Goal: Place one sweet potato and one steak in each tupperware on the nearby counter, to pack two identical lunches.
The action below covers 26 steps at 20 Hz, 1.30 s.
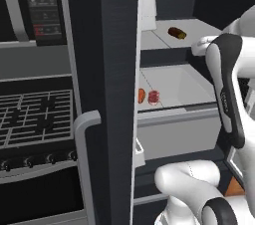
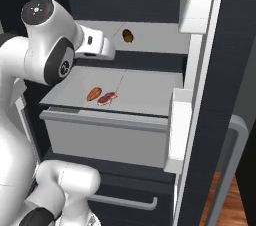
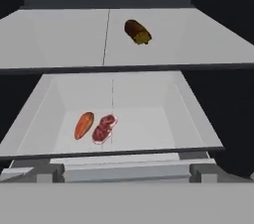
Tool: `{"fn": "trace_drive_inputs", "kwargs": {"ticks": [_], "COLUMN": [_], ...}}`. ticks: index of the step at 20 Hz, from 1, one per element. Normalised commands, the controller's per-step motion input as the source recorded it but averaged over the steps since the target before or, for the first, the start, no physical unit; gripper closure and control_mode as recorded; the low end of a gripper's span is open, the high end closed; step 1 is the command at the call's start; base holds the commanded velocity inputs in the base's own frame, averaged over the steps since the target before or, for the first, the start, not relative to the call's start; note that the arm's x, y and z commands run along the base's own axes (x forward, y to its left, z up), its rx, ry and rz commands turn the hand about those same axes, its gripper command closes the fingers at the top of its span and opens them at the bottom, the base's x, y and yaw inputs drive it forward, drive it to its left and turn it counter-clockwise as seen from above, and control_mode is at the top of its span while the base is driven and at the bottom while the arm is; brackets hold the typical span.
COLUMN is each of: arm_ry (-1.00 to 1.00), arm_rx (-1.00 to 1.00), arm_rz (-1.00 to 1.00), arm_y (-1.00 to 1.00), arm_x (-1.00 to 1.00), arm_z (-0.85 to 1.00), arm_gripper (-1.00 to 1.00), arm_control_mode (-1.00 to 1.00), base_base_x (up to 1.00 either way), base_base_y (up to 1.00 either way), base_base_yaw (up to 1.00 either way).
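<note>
An orange-red sweet potato (image 3: 84,125) lies on the lower grey fridge shelf (image 3: 149,129), close to a red marbled steak (image 3: 103,128) on its right. The same pair shows from the base as sweet potato (image 2: 94,93) and steak (image 2: 106,98), and again as sweet potato (image 1: 141,95) and steak (image 1: 153,97). A darker brown sweet potato (image 3: 137,31) rests alone on the upper shelf (image 2: 155,37). My gripper (image 2: 109,49) hovers open in front of the fridge, level with the upper shelf, holding nothing. The tupperware and the counter are out of view.
The dark fridge door (image 1: 107,94) stands open on the left, its handle (image 1: 85,159) low down. A stove (image 1: 35,114) sits beyond it. White door bins (image 2: 197,5) line the right side. A grey drawer front (image 2: 105,137) juts out below the lower shelf.
</note>
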Motion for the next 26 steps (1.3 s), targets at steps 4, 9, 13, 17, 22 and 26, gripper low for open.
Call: {"fn": "trace_drive_inputs", "kwargs": {"ticks": [4,9,13,17,22,26], "arm_ry": [0.0,0.0,0.0,0.0,0.0,0.0], "arm_rx": [0.0,0.0,-0.01,0.0,0.0,0.0], "arm_rz": [0.0,0.0,0.0,0.0,0.0,0.0], "arm_y": [-0.2,-0.25,-0.1,0.0,0.0,-0.07], "arm_x": [0.59,0.58,0.75,0.87,0.77,0.67], "arm_z": [0.0,0.0,0.0,0.0,0.0,0.0], "arm_gripper": [-1.0,-1.0,-1.0,-1.0,-1.0,-1.0], "arm_control_mode": [-1.0,-1.0,-1.0,-1.0,-1.0,-1.0], "base_base_x": [0.0,0.0,0.0,0.0,0.0,0.0], "base_base_y": [0.0,0.0,0.0,0.0,0.0,0.0], "base_base_yaw": [0.0,0.0,0.0,0.0,0.0,0.0]}}
